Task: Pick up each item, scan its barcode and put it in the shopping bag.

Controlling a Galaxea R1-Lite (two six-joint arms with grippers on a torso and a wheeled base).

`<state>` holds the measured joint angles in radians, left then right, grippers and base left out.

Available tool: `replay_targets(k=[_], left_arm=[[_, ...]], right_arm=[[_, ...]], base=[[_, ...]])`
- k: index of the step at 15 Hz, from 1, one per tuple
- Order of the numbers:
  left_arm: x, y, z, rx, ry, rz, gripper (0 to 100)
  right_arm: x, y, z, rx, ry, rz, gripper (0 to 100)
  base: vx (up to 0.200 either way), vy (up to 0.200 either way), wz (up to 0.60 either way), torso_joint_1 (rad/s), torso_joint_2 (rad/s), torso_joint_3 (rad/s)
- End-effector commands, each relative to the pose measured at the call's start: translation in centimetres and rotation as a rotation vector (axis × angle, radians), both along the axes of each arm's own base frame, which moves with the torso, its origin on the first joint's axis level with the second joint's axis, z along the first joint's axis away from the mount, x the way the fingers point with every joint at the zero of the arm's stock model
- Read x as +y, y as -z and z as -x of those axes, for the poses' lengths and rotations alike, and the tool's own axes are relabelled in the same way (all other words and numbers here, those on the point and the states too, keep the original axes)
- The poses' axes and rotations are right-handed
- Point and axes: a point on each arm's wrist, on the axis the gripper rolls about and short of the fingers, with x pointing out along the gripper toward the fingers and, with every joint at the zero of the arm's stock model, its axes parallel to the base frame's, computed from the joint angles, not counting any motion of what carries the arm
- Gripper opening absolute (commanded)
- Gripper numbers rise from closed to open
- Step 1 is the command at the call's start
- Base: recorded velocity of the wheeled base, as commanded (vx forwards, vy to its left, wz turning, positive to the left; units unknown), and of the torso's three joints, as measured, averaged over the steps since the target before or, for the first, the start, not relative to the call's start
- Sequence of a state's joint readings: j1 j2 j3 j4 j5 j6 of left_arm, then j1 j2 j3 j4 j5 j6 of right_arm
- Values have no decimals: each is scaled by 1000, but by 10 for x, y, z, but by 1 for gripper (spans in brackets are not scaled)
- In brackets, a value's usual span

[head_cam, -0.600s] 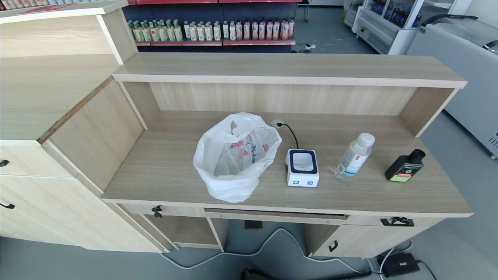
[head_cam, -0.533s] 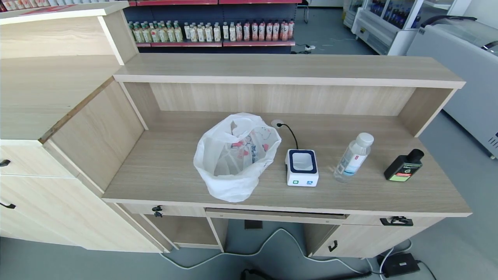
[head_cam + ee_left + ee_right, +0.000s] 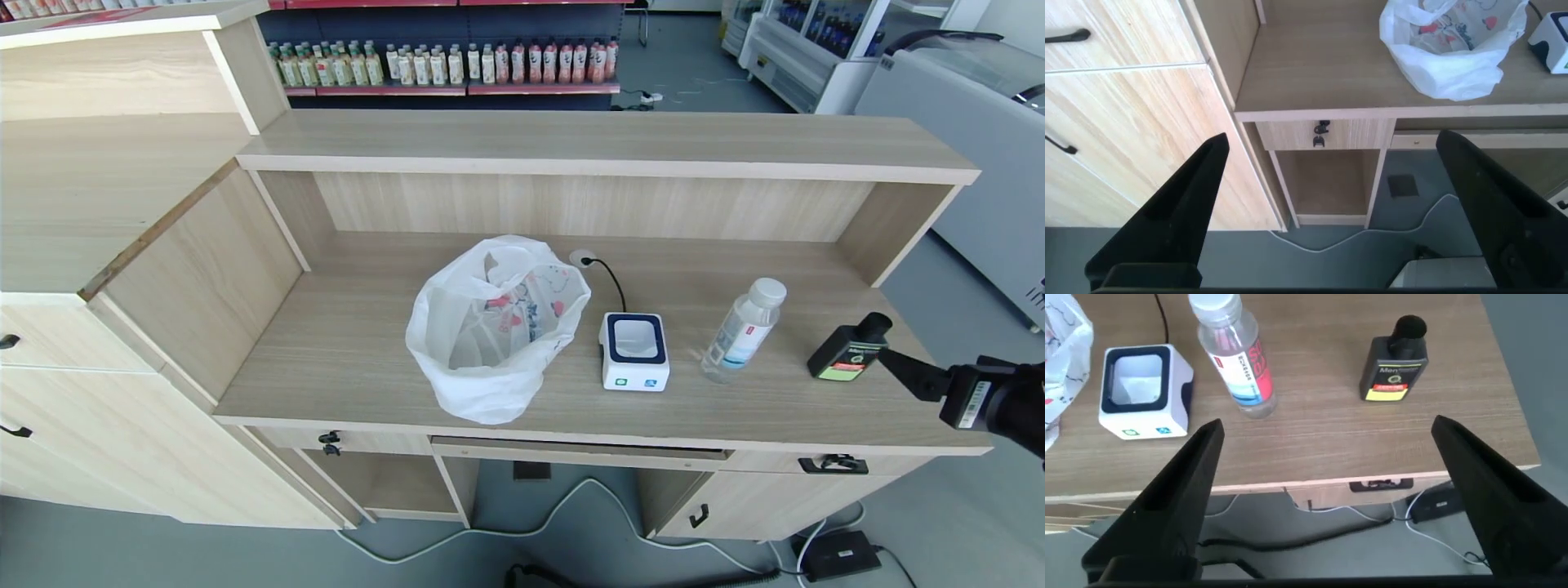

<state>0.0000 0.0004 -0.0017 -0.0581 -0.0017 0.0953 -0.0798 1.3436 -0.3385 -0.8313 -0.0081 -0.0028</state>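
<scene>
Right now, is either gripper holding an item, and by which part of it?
Nothing is held. The left gripper and right gripper are both open and empty; the water bottle and black bottle rest free on the counter.

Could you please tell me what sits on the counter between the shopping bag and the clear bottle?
The white barcode scanner stands between the shopping bag and the clear bottle; the head view shows this plainly.
</scene>
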Motion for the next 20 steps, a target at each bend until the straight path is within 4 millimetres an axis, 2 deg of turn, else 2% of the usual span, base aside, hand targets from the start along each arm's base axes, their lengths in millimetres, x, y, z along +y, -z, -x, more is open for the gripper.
replay_targets(k=[1,4,6,7,13,17,20], left_arm=[[0,0,0,0,0,0,100],[0,0,0,0,0,0,100],[0,0,0,0,0,0,100],[0,0,0,0,0,0,100],[0,0,0,0,0,0,100],[0,0,0,0,0,0,100],[0,0,0,0,0,0,100]], right_arm=[[-13,56,-38,178,21,55,100],[-16,79,-63,150,11,85,100],[-13,86,-71,132,-42,80,100],[-6,89,-82,120,-101,75,100],[12,86,-134,24,-169,82,100],[28,85,-157,-14,-218,76,100],[35,86,-165,-29,-244,68,100]], base=[[0,0,0,0,0,0],[0,0,0,0,0,0],[0,0,0,0,0,0],[0,0,0,0,0,0],[0,0,0,0,0,0],[0,0,0,0,0,0],[0,0,0,0,0,0]])
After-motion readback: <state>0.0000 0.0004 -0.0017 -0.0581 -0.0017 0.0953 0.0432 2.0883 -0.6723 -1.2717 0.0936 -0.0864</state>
